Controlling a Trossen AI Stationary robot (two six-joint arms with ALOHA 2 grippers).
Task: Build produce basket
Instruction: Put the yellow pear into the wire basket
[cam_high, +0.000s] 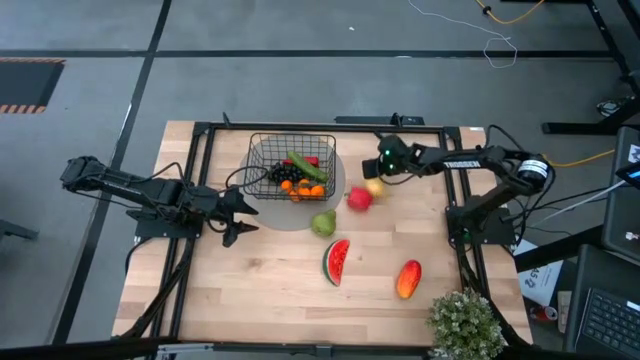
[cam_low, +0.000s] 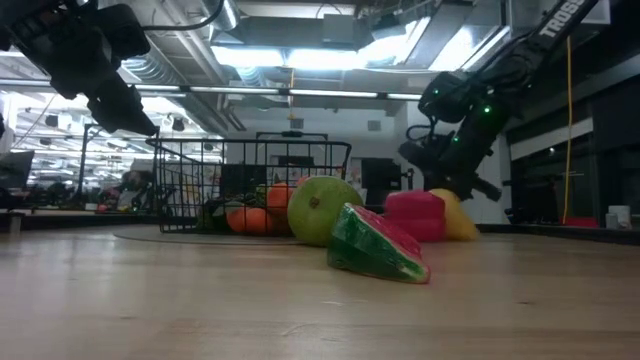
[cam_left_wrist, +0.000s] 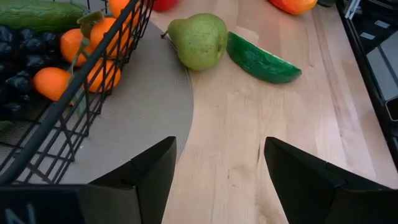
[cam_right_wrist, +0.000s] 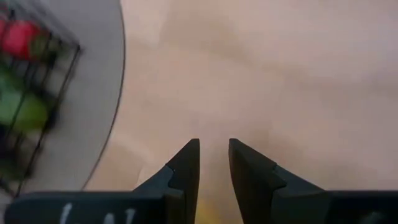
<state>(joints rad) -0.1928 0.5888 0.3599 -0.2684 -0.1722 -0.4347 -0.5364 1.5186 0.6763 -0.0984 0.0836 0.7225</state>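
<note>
- The black wire-mesh basket (cam_high: 292, 166) sits on a round grey mat (cam_high: 300, 212) near the desk's (cam_high: 250, 290) far edge, holding cucumber, oranges and grapes.
- Left pincer (cam_high: 240, 213) hovers just beside it, fingers wide, empty.
- Right pincer (cam_high: 372, 165), fingers narrow, hangs above the yellow fruit (cam_high: 374, 186) beside the red fruit (cam_high: 359, 199); whether it grips anything I cannot tell.
- The smooth pear (cam_high: 323, 223), watermelon wedge (cam_high: 337, 262) and mango (cam_high: 408, 279) lie towards the near edge.

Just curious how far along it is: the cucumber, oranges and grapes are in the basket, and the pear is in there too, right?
Not quite. The cucumber, oranges and grapes are in the basket, but the pear lies outside it on the table, near the watermelon slice. The high view shows this.
</note>
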